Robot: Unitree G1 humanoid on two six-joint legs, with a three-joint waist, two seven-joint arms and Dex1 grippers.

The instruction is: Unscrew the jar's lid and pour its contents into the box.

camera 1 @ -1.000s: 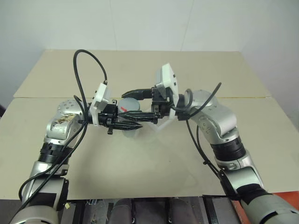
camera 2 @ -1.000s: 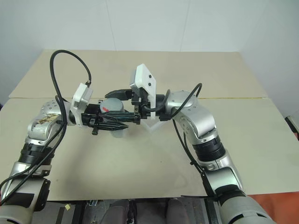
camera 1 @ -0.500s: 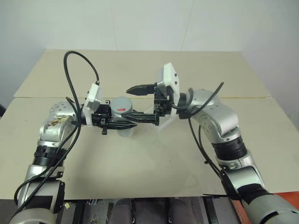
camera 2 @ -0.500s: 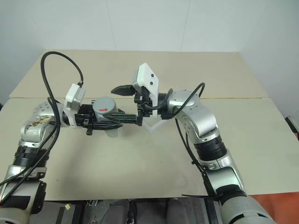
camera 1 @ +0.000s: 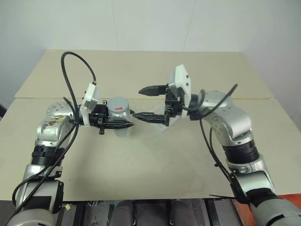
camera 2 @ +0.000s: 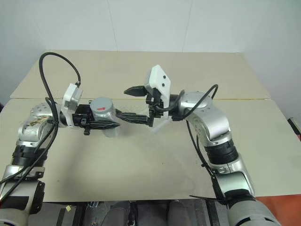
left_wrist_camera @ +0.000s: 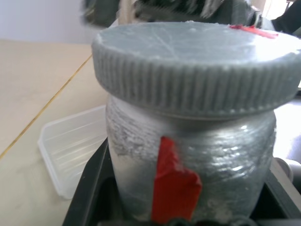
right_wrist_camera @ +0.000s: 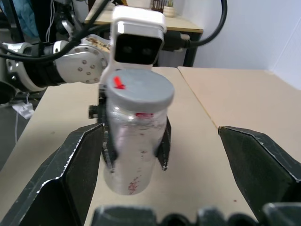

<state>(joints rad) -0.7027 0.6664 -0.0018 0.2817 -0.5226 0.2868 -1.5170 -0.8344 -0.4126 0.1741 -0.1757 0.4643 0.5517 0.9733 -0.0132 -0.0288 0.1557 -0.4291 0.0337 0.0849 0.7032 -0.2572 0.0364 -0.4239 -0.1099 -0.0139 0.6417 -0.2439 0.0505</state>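
Observation:
My left gripper (camera 1: 128, 120) is shut on the jar (camera 1: 118, 123), a silvery-grey cylinder with a red mark, and holds it upright above the table. The grey ribbed lid (left_wrist_camera: 197, 61) sits on top of the jar, with a red mark on its face. My right gripper (camera 1: 137, 102) stands open just to the right of the lid, facing it, with nothing between its fingers (right_wrist_camera: 70, 174). The box (left_wrist_camera: 70, 150), a clear shallow tray, lies on the table under the right gripper. A few dark specks (right_wrist_camera: 133, 181) show low in the jar; whether they are the contents I cannot tell.
The tan table (camera 1: 150, 160) has a seam running across it behind the arms. Black cables (camera 1: 70, 70) loop above the left arm and beside the right forearm. A white wall stands behind the table's far edge.
The right gripper has opened, let go of the lid and drawn back to the right. The left gripper has carried the jar a little to the left, lid still on it.

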